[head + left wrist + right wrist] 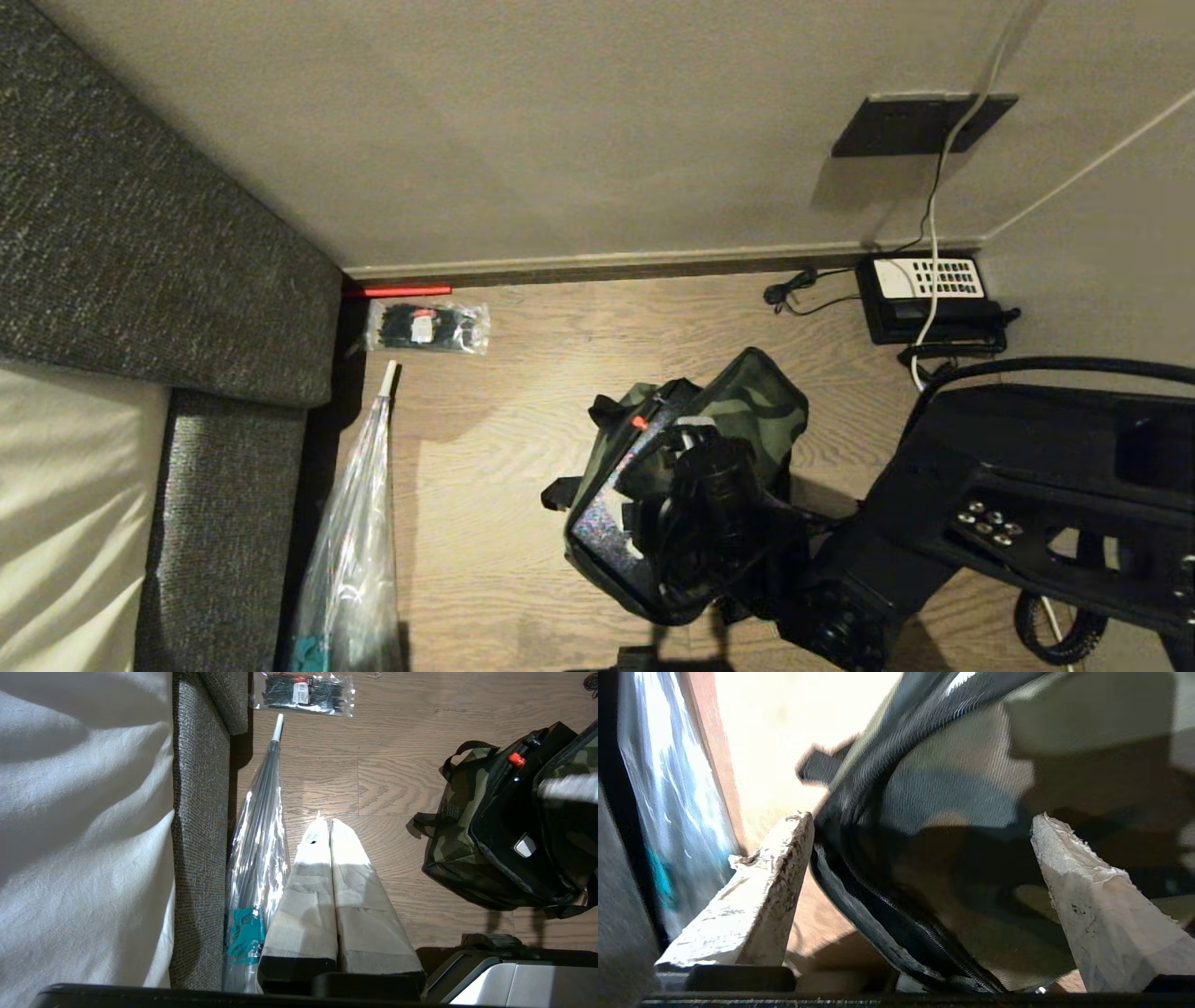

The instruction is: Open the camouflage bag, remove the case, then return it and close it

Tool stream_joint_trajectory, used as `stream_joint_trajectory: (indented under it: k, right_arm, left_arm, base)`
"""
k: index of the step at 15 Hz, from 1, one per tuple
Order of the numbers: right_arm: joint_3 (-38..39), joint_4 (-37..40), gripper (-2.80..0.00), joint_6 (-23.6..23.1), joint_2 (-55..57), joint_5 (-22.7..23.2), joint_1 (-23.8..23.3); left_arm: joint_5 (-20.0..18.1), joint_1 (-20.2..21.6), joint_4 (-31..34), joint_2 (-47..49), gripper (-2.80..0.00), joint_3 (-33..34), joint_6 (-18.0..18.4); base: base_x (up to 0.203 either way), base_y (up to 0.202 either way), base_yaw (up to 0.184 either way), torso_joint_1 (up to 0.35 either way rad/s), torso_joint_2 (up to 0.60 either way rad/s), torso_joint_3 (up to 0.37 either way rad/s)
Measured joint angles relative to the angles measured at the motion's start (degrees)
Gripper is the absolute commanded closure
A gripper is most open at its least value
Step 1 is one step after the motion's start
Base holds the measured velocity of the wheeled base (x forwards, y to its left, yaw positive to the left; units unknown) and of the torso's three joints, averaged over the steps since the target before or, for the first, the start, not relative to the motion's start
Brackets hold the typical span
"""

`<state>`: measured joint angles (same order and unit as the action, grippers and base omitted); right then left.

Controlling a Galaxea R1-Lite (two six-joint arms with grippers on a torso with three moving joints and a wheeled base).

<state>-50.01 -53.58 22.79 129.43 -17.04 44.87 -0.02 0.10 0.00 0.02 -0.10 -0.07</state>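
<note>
We found the camouflage bag [756, 401] standing on the wooden floor [504, 448], roughly midway between the grey upholstered bed frame [140, 243] on our left and the black telephone [929, 299] against the wall on our right. Its lid was flipped up and open, and the case [509, 826] sat inside the mouth of the bag, black, with a small red latch [516, 759] showing near one end and a pale grey handle end [525, 845] farther along. Our right gripper [920, 886] was down at the bag, with its taped fingers [770, 882] spread wide to either side of the zippered black rim and camouflage fabric; nothing was clasped between them (the fabric filled the gap, but the pads stood clear of it). In the head view that same arm covered much of the bag's opening, so we could not tell there how deep the case sat. Our left gripper [331, 826] hung parked above the floor well apart from the bag, its two taped fingers pressed together with nothing between them. Just beside it lay a folded clear umbrella [261, 830] along the bed frame, and beyond its tip a packet of black cable ties [303, 693] rested near the skirting.
</note>
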Motion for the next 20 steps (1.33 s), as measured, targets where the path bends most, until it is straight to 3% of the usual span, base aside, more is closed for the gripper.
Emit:
stream_joint_trajectory:
  k: [2,3,8,11,12,14,17,20]
  right_arm:
    - [1.4,0.8,-2.8,0.5,-4.3,-0.2,0.0]
    - [3.0,1.0,0.0,0.9,-7.4,-0.3,0.0]
    - [15.2,5.5,0.0,0.7,-28.7,-1.5,0.0]
    - [20.5,18.2,0.0,1.2,-45.1,-9.0,-0.3]
    - [21.2,24.0,0.0,1.3,-50.5,-9.5,-1.2]
    - [21.5,37.7,0.0,-0.7,-62.8,-6.3,-7.0]
    - [23.7,54.8,0.0,-7.2,-81.9,2.4,-20.5]
    - [30.5,64.2,0.0,-14.0,-99.8,10.0,-33.7]
  left_arm:
    - [0.0,0.0,0.0,0.0,0.0,0.0,0.0]
    - [0.0,0.0,0.0,0.0,0.0,0.0,0.0]
    - [0.0,0.0,0.0,0.0,0.0,0.0,0.0]
    - [0.0,0.0,0.0,0.0,0.0,0.0,0.0]
    - [0.0,0.0,0.0,0.0,0.0,0.0,0.0]
    - [0.0,0.0,0.0,0.0,0.0,0.0,0.0]
    - [0.0,0.0,0.0,0.0,0.0,0.0,0.0]
    - [0.0,0.0,0.0,0.0,0.0,0.0,0.0]
  base:
    - [0.0,0.0,0.0,0.0,0.0,0.0]
    - [0.0,0.0,0.0,0.0,0.0,0.0]
    - [0.0,0.0,0.0,0.0,0.0,0.0]
    - [0.0,0.0,0.0,0.0,0.0,0.0]
    - [0.0,0.0,0.0,0.0,0.0,0.0]
    - [0.0,0.0,0.0,0.0,0.0,0.0]
    - [0.0,0.0,0.0,0.0,0.0,0.0]
    - [0.0,0.0,0.0,0.0,0.0,0.0]
